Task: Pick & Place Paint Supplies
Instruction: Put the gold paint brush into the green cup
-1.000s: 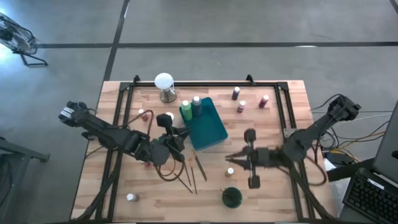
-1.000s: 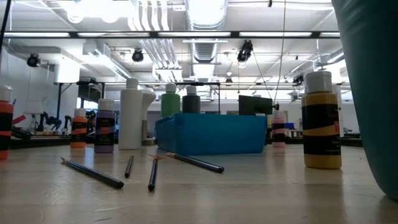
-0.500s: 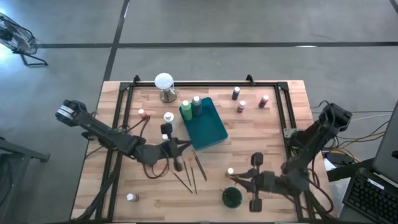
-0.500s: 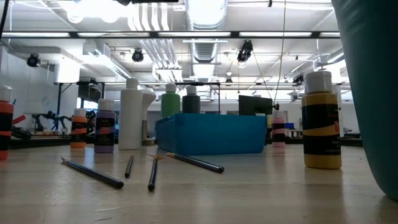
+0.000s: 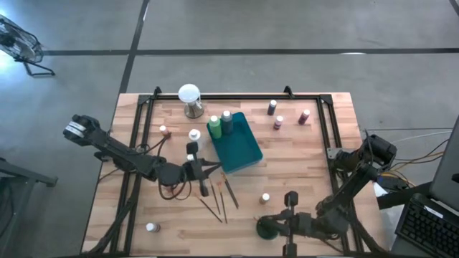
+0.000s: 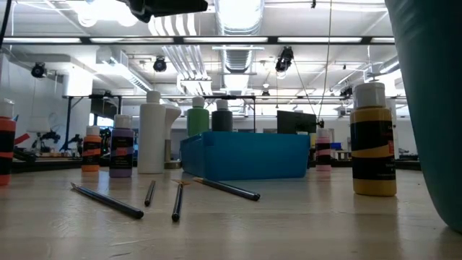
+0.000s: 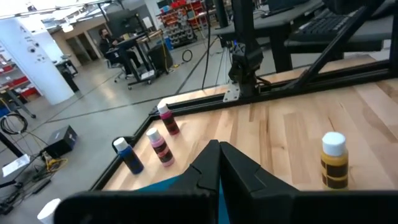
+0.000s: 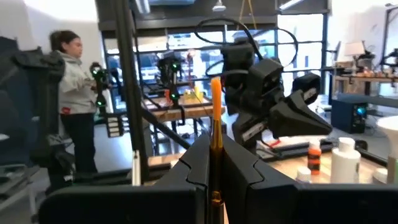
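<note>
Right gripper (image 8: 214,165) clamped on orange-bristled brush (image 8: 215,118), bristle end showing, lower centre frame, left gripper (image 5: 208,168) closed empty beside teal tray (image 5: 240,147).

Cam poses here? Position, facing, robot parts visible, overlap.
High: overhead, straight down; left arm, right arm, teal tray.
Low: table height, facing tray; arm part overhead.
Left wrist: past shut left fingers toward yellow bottle.
Right wrist: past right fingers shut on orange-bristled brush, toward left arm.
Shared: low and left wrist both show yellow bottle.

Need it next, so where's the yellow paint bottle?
High view: the yellow bottle stands near the table's front right, just behind the right gripper and right of the loose brushes.
</note>
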You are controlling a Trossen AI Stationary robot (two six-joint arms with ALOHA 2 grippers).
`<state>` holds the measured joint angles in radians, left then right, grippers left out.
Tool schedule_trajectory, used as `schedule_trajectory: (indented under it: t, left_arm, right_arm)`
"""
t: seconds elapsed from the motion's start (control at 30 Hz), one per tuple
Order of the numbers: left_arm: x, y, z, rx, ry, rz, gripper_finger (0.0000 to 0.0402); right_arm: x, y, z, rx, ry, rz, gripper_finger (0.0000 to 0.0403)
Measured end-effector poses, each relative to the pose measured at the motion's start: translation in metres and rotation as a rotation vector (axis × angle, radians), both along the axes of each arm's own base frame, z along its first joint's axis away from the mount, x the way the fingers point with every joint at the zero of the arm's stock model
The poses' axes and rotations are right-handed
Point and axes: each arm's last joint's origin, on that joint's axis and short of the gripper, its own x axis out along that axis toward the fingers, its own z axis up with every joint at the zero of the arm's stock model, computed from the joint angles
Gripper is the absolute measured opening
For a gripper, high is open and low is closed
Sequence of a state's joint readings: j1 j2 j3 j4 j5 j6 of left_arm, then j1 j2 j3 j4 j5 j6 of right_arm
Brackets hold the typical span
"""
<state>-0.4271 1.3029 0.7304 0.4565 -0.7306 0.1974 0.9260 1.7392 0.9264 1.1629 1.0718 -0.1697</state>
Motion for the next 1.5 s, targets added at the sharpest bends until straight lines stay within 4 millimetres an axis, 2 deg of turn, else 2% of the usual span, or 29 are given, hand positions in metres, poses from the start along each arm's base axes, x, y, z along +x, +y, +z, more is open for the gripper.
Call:
schedule_trajectory:
  t: [0.43, 0.8, 1.5]
  left_arm:
    - [0.000, -0.001, -0.004, -0.035, 0.005, -0.061, 0.0010]
    - [0.000, -0.001, -0.005, -0.033, 0.008, -0.062, 0.0010]
    - [0.000, -0.001, -0.005, -0.024, 0.010, -0.062, 0.0010]
  right_arm:
    - [0.005, 0.011, -0.033, -0.047, 0.057, 0.006, 0.0013]
    - [-0.004, -0.002, -0.062, 0.050, 0.105, -0.024, 0.0013]
    - [0.002, 0.001, -0.097, 0.096, 0.141, -0.024, 0.0013]
